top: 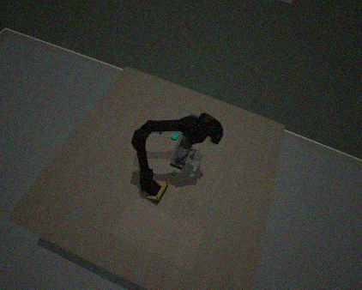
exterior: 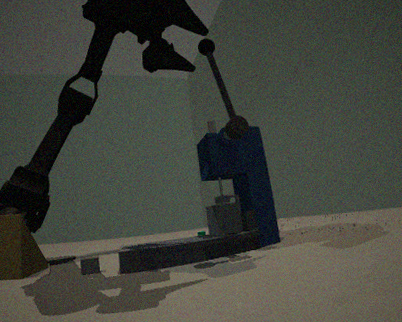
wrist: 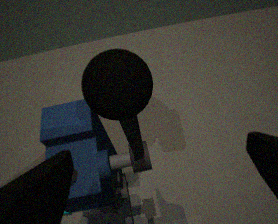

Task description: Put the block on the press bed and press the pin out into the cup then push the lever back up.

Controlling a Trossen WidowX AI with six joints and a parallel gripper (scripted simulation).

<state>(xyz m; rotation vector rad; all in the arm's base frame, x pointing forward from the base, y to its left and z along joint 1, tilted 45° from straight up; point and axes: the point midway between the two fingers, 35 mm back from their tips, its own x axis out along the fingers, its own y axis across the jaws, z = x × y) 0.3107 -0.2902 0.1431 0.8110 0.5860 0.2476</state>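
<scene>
1. The black parallel-jaw gripper (top: 214, 136) (exterior: 200, 51) (wrist: 160, 149) has its fingers spread about as wide as they go, with nothing held between them.
2. Near the fingertips is the round black knob (exterior: 206, 47) (wrist: 117, 84) of the press lever; in the wrist view it appears between the two fingers, higher in the picture than their tips. Contact cannot be confirmed.
3. From the knob, the straight dark lever rod (exterior: 221, 86) (wrist: 132, 131) slopes down to its pivot. The lever is raised, tilted toward the arm's side.
4. The pivot is at the top of the blue, blocky press frame (exterior: 268, 200) (wrist: 77, 162).
5. Beneath the frame's overhanging head, the grey box-shaped block (exterior: 224, 221) stands upright on the long, dark press bed (exterior: 188, 253). A thin punch rod (exterior: 221, 185) comes down above it; exact alignment with the pin cannot be told.
6. A flat teal rectangular piece (top: 175, 136) lies beside the press.
7. The black jointed arm (top: 165, 125) (exterior: 51, 142) arches up from its yellow base (top: 163, 192) (exterior: 15, 249).
</scene>
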